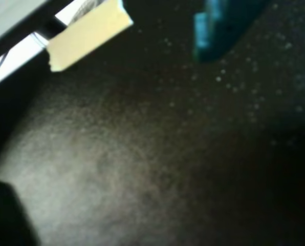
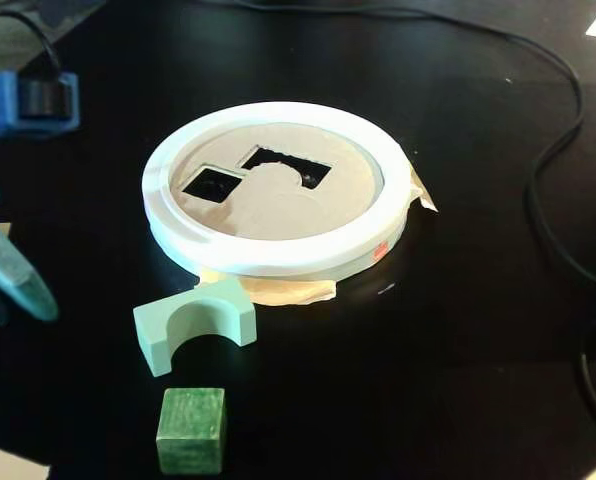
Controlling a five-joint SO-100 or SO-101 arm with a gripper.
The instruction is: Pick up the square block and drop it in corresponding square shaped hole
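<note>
I see the square block (image 2: 191,430), a small dark green cube with streaky painted grain, resting on the black tabletop (image 2: 448,330), right of and nearer the camera than the blue end effector (image 2: 13,280) at the fixed view's left edge, clearly apart from it. Just beyond sits a pale mint arch block (image 2: 193,322), then the tan disc (image 2: 278,195) in its white ring, with the square shaped hole (image 2: 210,182). The wrist view shows only speckled dark surface, tan tape (image 1: 88,35) and a blue part. I cannot tell how far the end effector is open.
</note>
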